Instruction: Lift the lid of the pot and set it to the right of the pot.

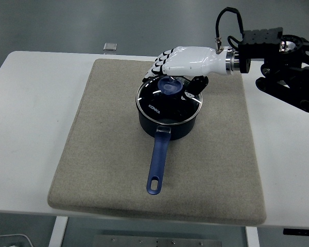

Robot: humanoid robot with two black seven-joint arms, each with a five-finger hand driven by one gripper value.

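Right hand [183, 64] over glass lid's blue knob [170, 85], fingers curled around it; actual grip unclear. Glass lid [167, 103] sits on blue saucepan [167, 121], mid grey mat [108, 154], handle toward near edge.

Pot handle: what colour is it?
Blue, on the pot handle, clearest in the head view.

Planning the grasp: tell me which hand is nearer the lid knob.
Right. The right hand hovers directly over the knob of the lid, fingers arched around it, with no firm grip visible. The left hand is out of view.
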